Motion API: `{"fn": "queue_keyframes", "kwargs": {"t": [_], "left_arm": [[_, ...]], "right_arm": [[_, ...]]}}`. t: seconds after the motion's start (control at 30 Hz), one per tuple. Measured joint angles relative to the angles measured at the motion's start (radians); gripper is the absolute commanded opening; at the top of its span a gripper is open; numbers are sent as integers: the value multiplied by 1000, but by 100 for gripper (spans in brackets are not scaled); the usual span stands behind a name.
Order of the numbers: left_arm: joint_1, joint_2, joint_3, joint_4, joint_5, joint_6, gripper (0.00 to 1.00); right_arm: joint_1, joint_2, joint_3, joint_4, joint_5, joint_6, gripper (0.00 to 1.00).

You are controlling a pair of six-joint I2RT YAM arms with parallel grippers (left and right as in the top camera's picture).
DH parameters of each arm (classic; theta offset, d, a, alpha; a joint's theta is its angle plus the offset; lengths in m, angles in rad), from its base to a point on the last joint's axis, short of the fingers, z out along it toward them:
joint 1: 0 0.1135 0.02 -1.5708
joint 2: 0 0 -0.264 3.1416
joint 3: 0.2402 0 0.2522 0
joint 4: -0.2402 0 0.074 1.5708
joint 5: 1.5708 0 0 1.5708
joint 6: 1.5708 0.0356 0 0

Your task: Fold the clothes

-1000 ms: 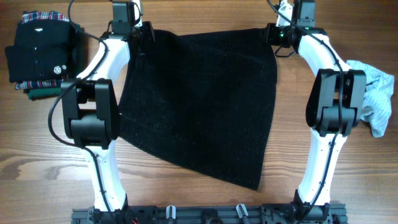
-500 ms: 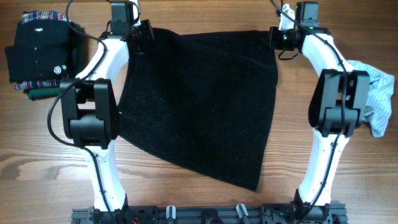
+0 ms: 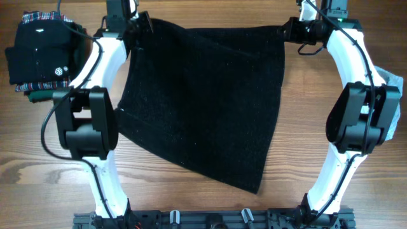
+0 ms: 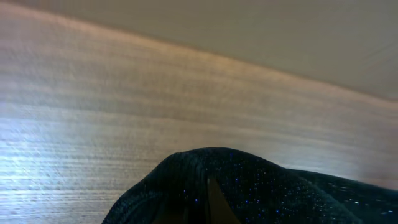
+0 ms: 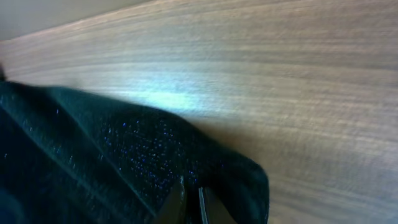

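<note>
Clothes (image 3: 203, 102), 1 large black fuzzy knit piece, are lying spread across the middle of the wooden table (image 3: 38, 146). The outline is flaring toward a slanted near edge that is reaching closest to the robot at its right end.

At the far left, a smooth black garment with plaid trim (image 3: 41, 54) is sitting folded, well apart from the work.

Next, the left gripper (image 3: 137, 28) is gripping the far left corner with its jaws fully closed. In the left wrist view the knit is bunching up around the left gripper (image 4: 202, 205).

Further right, the right gripper (image 3: 292, 30) is pinching the far right corner in the same way, with no gap showing between the jaws. The right wrist view is showing the corner folded over the right gripper (image 5: 189, 202).

At the far right, a light blue cloth (image 3: 389, 73) is peeking out from behind the right arm.

The step in hand is probably folding the far edge over toward the near side. Doing it well is calling for raising both corners together and level, with the edge taut between the 2 grippers. The corners should be travelling high enough that the fuzzy fabric is not dragging. Both grips should be releasing only once the edge is lying flat.
</note>
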Motion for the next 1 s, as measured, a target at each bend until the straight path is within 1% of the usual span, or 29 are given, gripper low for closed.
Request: {"fn": "queue_keyframes", "kwargs": {"t": [0.2, 0.5, 0.8, 1.0], "left_arm": [[0, -57, 0, -25, -5, 37, 4], [22, -109, 0, -93, -31, 68, 4], [31, -110, 0, -137, -58, 81, 4], [31, -116, 0, -184, -88, 95, 4]], "right_arm": [[-8, -32, 0, -89, -23, -8, 4], [-58, -169, 0, -258, -126, -49, 4], [-59, -175, 0, -518, -233, -175, 4], [-61, -175, 0, -642, -265, -257, 4]]}}
